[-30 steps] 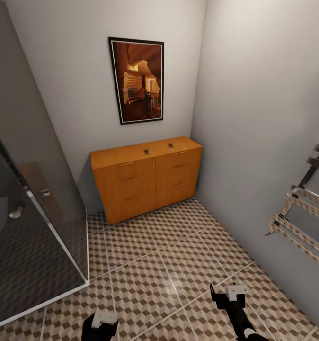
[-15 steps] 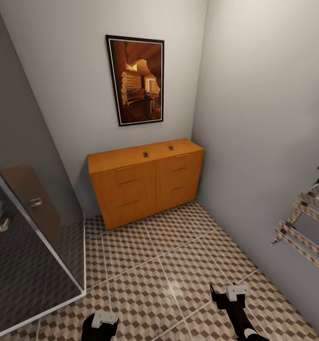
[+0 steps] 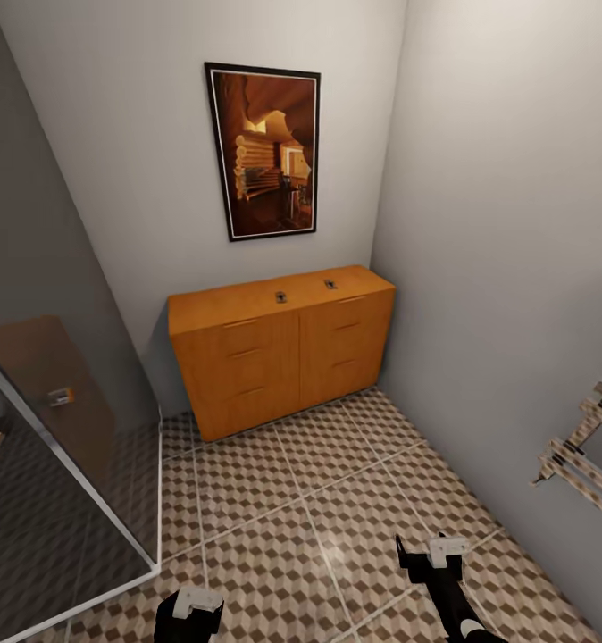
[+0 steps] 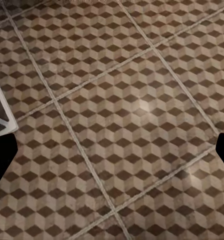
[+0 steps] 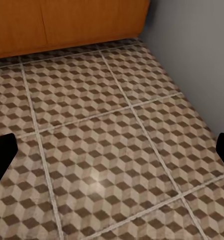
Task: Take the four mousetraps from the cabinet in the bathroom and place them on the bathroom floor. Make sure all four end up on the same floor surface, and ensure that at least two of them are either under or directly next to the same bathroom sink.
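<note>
A glass shower screen fills the 9 o'clock side of the head view as the robot faces the bathroom's far corner. At 7 o'clock the left gripper hangs low over the bathroom floor; its wrist view shows dark fingertips at both picture edges with bare tile between, so its jaws stand wide apart and empty. At centre, toward 12 o'clock, the cabinet sits against the back wall below a framed picture, all six drawer fronts shut. Two mousetraps lie on its top, the second just to the right; the other two cannot be seen. At 5 o'clock the right gripper is likewise spread and holding nothing, well apart from the cabinet. A towel rail juts in at 3 o'clock. The traps look light, flat and stiff; a pinch across the board's long edges, clear of the wire spring, seems the safest hold.
</note>
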You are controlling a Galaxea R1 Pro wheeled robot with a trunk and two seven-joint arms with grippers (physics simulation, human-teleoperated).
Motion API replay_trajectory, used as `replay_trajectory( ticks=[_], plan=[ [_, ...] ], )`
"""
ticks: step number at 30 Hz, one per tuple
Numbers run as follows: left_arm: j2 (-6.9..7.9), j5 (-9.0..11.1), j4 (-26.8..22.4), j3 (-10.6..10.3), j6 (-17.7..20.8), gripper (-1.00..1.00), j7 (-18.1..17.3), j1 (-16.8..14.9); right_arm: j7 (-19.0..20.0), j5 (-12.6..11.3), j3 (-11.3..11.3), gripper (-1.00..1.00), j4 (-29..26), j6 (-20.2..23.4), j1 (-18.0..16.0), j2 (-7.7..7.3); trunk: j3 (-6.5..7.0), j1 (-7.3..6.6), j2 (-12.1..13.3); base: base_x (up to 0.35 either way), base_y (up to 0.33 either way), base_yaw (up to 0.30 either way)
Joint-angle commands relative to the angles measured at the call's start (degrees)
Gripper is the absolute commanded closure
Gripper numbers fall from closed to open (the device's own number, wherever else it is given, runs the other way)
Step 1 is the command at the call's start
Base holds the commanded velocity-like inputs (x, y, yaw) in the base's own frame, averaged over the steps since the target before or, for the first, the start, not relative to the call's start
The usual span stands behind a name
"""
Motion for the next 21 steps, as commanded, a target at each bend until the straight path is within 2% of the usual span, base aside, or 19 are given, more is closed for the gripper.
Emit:
replay_trajectory(
  ticks=[1, 7, 21],
  plan=[
    [-0.05, 0.5, 0.3, -0.5, -0.4, -1.00, 0.0, -0.1, -0.3, -0.2, 0.5, -1.00, 0.0, -0.1, -0.1, -0.01, -0.11, 0.05, -0.1, 0.187, 0.000, 0.158],
    [-0.05, 0.5, 0.3, -0.5, -0.4, -1.00, 0.0, -0.1, -0.3, -0.2, 0.5, -1.00, 0.0, -0.1, -0.1, -0.02, -0.11, 0.05, -0.1, 0.186, 0.000, 0.121],
    [-0.05, 0.5, 0.3, -0.5, -0.4, -1.00, 0.0, -0.1, -0.3, -0.2, 0.5, -1.00, 0.0, -0.1, -0.1, -0.02, -0.11, 0.05, -0.1, 0.174, -0.076, 0.007]
  ],
)
